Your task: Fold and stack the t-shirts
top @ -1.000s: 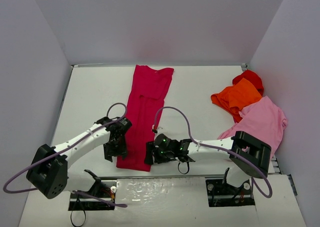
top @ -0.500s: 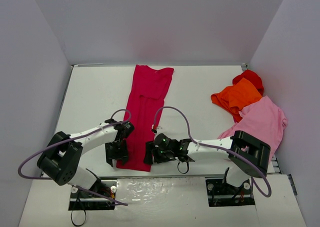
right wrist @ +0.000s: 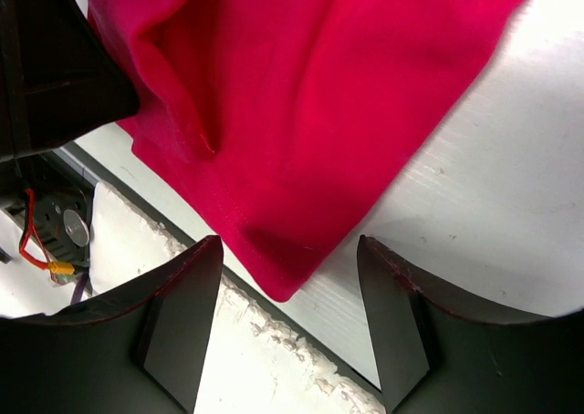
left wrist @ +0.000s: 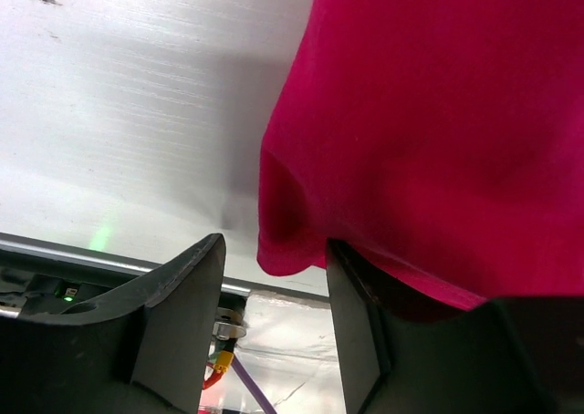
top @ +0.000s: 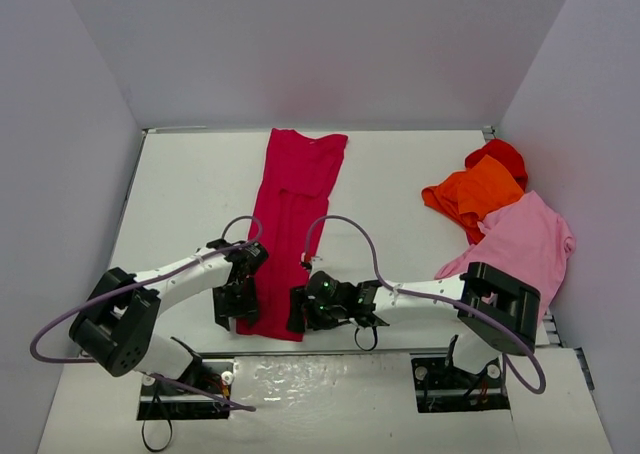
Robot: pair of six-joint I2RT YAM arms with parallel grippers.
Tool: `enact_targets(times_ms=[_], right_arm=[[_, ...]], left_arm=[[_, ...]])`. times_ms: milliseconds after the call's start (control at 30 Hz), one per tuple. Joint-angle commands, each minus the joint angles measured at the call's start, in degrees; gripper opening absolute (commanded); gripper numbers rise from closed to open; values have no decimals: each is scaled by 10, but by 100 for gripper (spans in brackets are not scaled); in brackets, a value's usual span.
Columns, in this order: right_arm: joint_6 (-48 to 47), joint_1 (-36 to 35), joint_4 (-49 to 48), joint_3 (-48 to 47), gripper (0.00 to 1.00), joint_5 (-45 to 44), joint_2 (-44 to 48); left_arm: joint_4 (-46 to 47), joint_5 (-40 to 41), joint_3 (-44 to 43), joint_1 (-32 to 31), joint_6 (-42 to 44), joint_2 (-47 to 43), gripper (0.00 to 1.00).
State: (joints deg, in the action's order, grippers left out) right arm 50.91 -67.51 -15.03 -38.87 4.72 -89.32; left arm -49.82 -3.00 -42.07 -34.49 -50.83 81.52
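Observation:
A crimson t-shirt (top: 295,214) lies as a long narrow strip from the back of the table to its near edge. My left gripper (top: 233,312) sits at the strip's near left corner. In the left wrist view that cloth (left wrist: 429,113) lies behind the right finger, its corner between the open jaws of the left gripper (left wrist: 274,250). My right gripper (top: 298,312) is at the near right corner. Its wrist view shows the shirt corner (right wrist: 301,86) between the open jaws of the right gripper (right wrist: 289,250). Orange (top: 478,194), bright red (top: 500,156) and light pink (top: 528,239) t-shirts lie heaped at the right.
White walls close in the table on the left, back and right. The table's near edge (right wrist: 301,341) runs just under both grippers. Purple cables (top: 350,224) loop over the arms, and the arm bases (top: 455,384) stand at the front.
My left arm has drawn in and its gripper has slid a little nearer along the shirt's left edge. The right gripper's jaws have narrowed slightly. The shirts have not moved.

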Motion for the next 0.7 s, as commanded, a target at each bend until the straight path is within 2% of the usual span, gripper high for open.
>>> enact_targets(times_ms=[0, 100, 233, 267, 367, 400, 433, 467, 500, 600, 667], right_arm=[[0, 7, 81, 18, 54, -57, 15], [-4, 11, 115, 23, 52, -82, 48], [-15, 38, 202, 32, 51, -138, 116], [-23, 52, 214, 34, 45, -148, 132], [-59, 122, 220, 19, 14, -150, 163], [-71, 140, 220, -5, 5, -155, 166], [-88, 157, 220, -27, 0, -161, 164], [-110, 173, 220, -47, 0, -167, 156], [-128, 185, 220, -70, 0, -171, 147], [-197, 221, 214, -172, 0, -169, 68], [-218, 237, 211, -238, 0, -137, 4]], left_arm=[[90, -38, 20, 2, 2, 25, 43], [116, -71, 32, 2, 2, 23, 42], [91, -71, 23, 2, 9, 7, 40], [74, -65, 17, 2, 10, -1, 39], [30, -53, -9, 2, 10, -54, 31], [0, -48, -38, 2, 9, -87, 22], [-24, -42, -63, 1, 8, -113, 13], [-40, -34, -85, 1, 7, -133, 4], [-60, -27, -107, 1, 5, -153, 0], [-81, -5, -193, 3, 4, -204, 0], [-84, 28, -243, 5, 8, -209, 0]])
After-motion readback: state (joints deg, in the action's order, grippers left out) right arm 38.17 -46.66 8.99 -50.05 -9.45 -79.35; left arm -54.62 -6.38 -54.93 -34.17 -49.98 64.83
